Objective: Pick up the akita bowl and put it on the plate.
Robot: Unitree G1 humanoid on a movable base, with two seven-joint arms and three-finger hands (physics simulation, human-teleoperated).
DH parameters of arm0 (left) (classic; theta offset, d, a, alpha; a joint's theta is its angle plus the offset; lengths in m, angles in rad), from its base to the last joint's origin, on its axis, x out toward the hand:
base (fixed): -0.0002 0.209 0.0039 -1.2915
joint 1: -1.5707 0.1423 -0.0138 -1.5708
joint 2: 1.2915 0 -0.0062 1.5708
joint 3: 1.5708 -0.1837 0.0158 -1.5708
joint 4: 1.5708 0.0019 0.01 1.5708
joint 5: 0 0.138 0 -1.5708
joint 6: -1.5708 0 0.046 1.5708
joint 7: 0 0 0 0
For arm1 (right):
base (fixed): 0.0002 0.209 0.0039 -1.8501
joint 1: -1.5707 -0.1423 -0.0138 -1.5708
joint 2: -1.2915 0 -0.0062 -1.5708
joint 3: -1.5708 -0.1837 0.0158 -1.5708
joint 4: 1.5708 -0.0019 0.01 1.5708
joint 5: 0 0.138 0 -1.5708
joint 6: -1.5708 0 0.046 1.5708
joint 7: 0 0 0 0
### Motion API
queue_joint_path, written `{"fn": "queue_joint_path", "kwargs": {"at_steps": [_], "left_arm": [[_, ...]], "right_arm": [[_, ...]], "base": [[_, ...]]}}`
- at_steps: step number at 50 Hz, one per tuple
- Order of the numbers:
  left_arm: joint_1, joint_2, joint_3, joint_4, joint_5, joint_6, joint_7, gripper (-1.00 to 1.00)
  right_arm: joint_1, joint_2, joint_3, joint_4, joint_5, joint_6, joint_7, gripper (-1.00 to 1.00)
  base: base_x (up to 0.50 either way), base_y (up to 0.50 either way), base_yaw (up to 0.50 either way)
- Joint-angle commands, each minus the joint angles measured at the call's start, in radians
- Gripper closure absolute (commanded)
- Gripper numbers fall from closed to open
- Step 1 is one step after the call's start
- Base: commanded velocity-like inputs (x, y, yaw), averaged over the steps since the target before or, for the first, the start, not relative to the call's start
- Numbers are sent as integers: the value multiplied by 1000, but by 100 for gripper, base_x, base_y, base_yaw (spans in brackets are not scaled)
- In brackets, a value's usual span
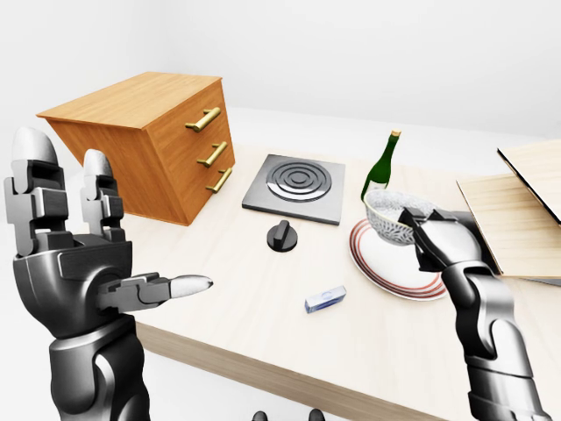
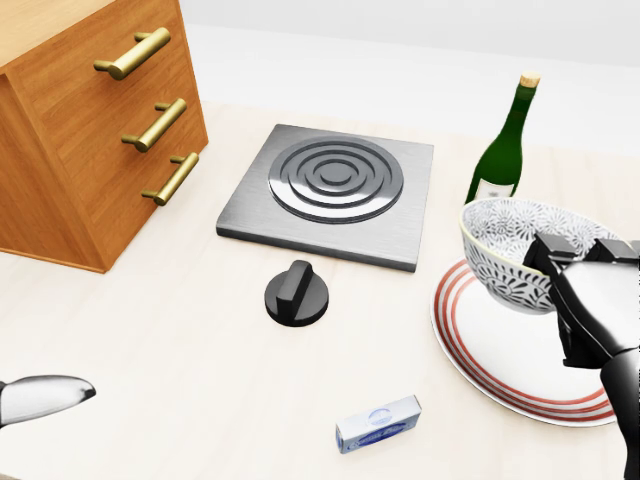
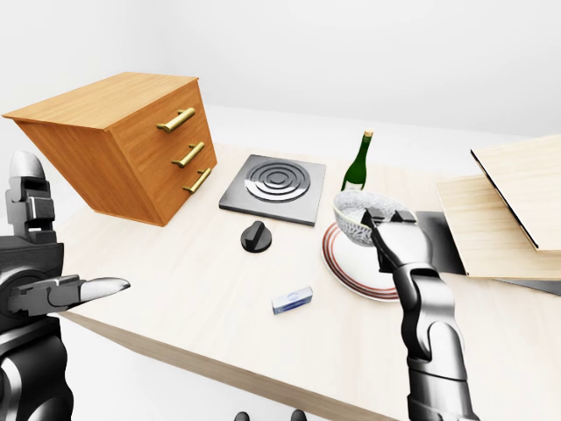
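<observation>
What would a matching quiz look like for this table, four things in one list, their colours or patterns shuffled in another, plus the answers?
1. bottle
2. plate
3. knob
4. small box

A. black
B. blue and white
C. green, with a tan cork
D. white, with red rings at the rim

Pairs: 1-C, 2-D, 3-A, 4-B

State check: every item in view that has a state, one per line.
akita bowl: upright, held over the plate, gripped at its rim.
plate: flat on the table, nothing resting on it that I can confirm.
right hand: fingers closed on the bowl's rim.
left hand: raised, fingers open, holding nothing.
wine bottle: upright, corked.
cabinet: all three drawers shut.
stove knob: lying loose on the table.
small box: lying flat.
</observation>
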Motion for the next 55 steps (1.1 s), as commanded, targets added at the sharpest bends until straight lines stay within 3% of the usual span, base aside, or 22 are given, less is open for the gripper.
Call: {"fn": "queue_joint_path", "kwargs": {"at_steps": [1, 17, 46, 47, 55], "left_arm": [[4, -1, 0, 0, 0, 0, -2, -100], [6, -2, 2, -3, -1, 0, -3, -100], [8, -3, -2, 4, 4, 0, -8, -100], [10, -4, -2, 1, 3, 0, -10, -100], [12, -4, 2, -3, 1, 0, -10, -100]], "right_arm": [[26, 16, 9, -3, 18, -2, -40, 100], [79, 28, 1, 42, 12, -28, -88, 100], [52, 10, 15, 133, 7, -19, -137, 100], [57, 4, 21, 128, -18, -19, -144, -100], [53, 8, 5, 91, 3, -4, -107, -100]], "base": [[0, 0, 0], [0, 0, 0], [0, 0, 0], [0, 0, 0], [0, 0, 0]]}}
